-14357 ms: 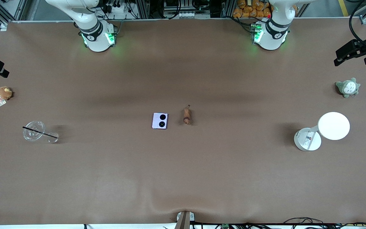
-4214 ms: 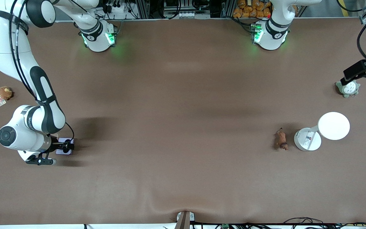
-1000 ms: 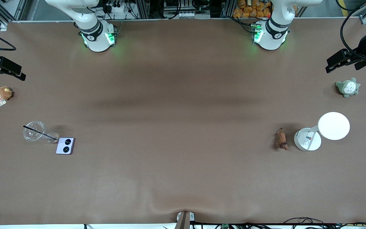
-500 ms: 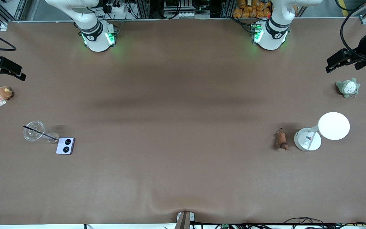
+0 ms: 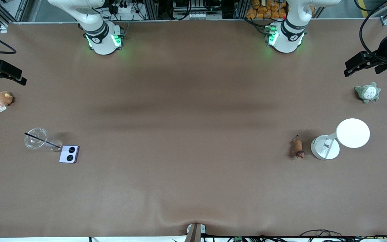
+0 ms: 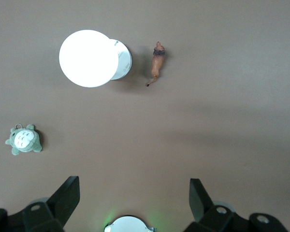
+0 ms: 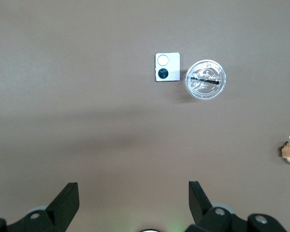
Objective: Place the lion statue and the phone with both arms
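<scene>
Phone (image 5: 69,154): flat, near-square, pale lilac, two black circles, on matte brown worktop (image 5: 193,185) just beside clear plastic cup (image 5: 36,138) with black straw. Lion statue (image 5: 297,147): small, elongated, orange-brown, dark head, thin tail, just beside white lamp (image 5: 340,138) base. Farther: grey-green plush (image 5: 367,92), brown plush (image 5: 4,98). Left hand (image 6: 134,203), right hand (image 7: 133,200): both raised at the worktop ends, fingers wide, empty.
</scene>
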